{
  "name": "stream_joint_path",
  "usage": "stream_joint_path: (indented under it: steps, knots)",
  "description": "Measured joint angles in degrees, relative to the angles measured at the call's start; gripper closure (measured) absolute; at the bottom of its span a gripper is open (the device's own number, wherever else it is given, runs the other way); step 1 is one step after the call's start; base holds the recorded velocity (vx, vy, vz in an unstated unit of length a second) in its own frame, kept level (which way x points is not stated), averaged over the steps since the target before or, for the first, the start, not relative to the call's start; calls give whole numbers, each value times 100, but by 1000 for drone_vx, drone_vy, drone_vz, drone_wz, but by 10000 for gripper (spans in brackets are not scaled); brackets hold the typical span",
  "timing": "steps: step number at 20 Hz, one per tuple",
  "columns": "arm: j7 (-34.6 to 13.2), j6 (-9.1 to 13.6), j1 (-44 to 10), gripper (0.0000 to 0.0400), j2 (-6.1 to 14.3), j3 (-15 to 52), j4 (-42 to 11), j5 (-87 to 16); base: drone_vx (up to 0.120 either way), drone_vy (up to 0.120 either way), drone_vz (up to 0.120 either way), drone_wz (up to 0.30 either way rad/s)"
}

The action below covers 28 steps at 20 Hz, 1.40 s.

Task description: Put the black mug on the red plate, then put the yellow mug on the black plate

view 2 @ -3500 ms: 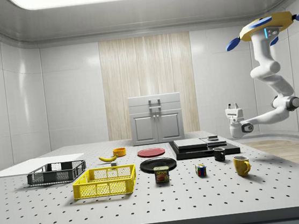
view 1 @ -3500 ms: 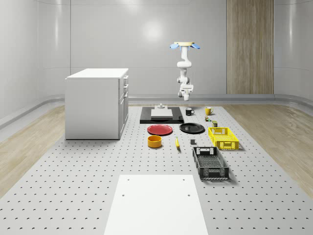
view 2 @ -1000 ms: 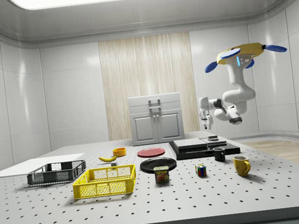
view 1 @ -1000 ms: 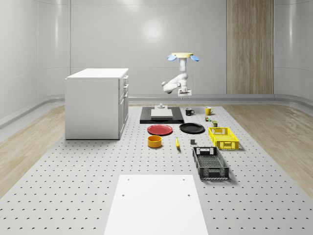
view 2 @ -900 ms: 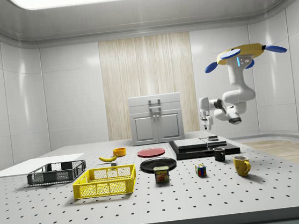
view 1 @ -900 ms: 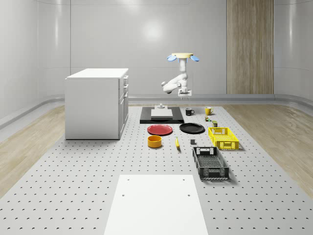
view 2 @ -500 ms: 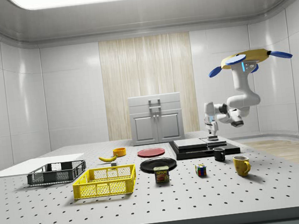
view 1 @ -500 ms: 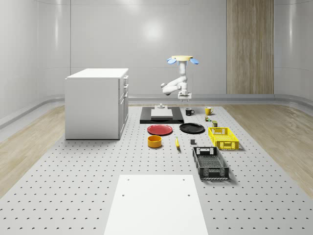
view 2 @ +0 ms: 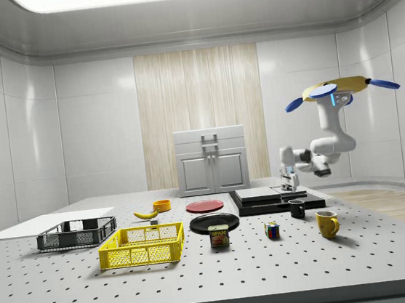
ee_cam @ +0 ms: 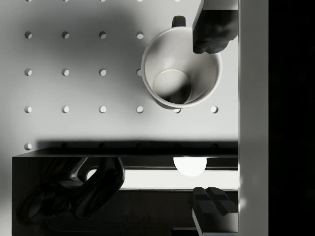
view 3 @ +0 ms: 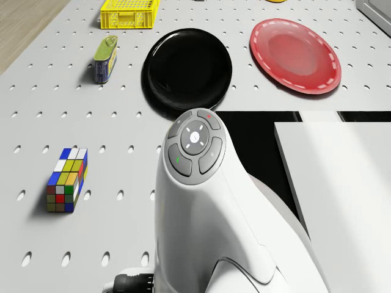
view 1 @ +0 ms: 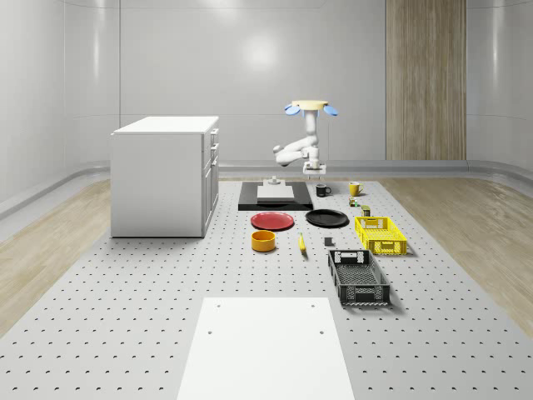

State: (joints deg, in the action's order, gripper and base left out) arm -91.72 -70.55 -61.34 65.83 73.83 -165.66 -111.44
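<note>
The black mug [view 1: 322, 190] [view 2: 297, 209] stands upright on the table beside the black slab; from above its inside is white [ee_cam: 181, 69]. The yellow mug [view 1: 354, 188] [view 2: 327, 223] stands nearby. The red plate [view 1: 272, 221] [view 3: 295, 47] and the black plate [view 1: 326, 218] [view 3: 187, 67] lie side by side, both bare. The drone [view 1: 310, 107] [view 2: 342, 88] hovers over the table's far end. Its gripper [view 1: 314, 171] [view 2: 291, 180] [ee_cam: 205, 119] points down, open, a little above the black mug. One of its fingers [ee_cam: 212, 27] overlaps the mug's rim.
A black slab [view 1: 250, 202] carrying a white block adjoins the black mug. A Rubik's cube [view 3: 66, 180], a can [view 3: 105, 58], a yellow crate [view 1: 381, 234] and a black crate [view 1: 358, 277] sit on the whole-scene view's right. A white cabinet [view 1: 165, 175] stands on its left.
The drone has sunk lower and shifted to the side view's left, then slightly back right. The arm has brought the open gripper down closer to the black mug.
</note>
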Motion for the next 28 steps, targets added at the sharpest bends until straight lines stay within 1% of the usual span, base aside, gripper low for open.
stream_joint_path:
  steps: [2, 9, 18, 28]
  knots:
    - [-20, -51, -22, 0, 58, 19, 4, 30, 0, 0, -80, 0]
    - [-289, -197, -297, 0, 206, 28, 22, 69, 0, 0, 0, 0]
    - [-339, -636, -373, 0, 518, -399, 117, -274, 0, 0, 0, 0]
    - [-344, -1011, -428, 0, 761, -760, 235, -568, 0, 0, 0, 0]
